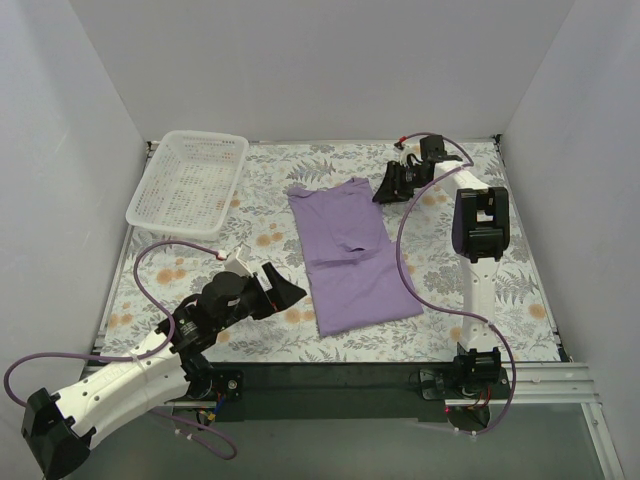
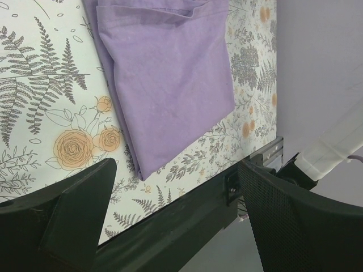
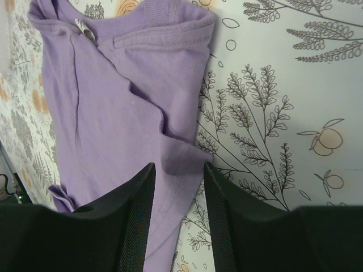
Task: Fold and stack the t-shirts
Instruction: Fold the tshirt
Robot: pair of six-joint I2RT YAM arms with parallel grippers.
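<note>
A lavender t-shirt lies flat on the floral cloth in the middle of the table, folded into a long strip. Its collar end with the white neck label is at the far side. My right gripper hovers low over the shirt's far right edge, jaws partly apart, straddling a folded flap of fabric. In the top view the right gripper sits at that far right corner. My left gripper stands wide open with nothing in it, above the table's near edge, just short of the shirt's near left corner. Seen from above, the left gripper is left of the shirt.
A white mesh basket stands at the far left. White walls close in the table on three sides. The black front rail runs under the left gripper. The right arm's purple cable loops beside the shirt's right edge.
</note>
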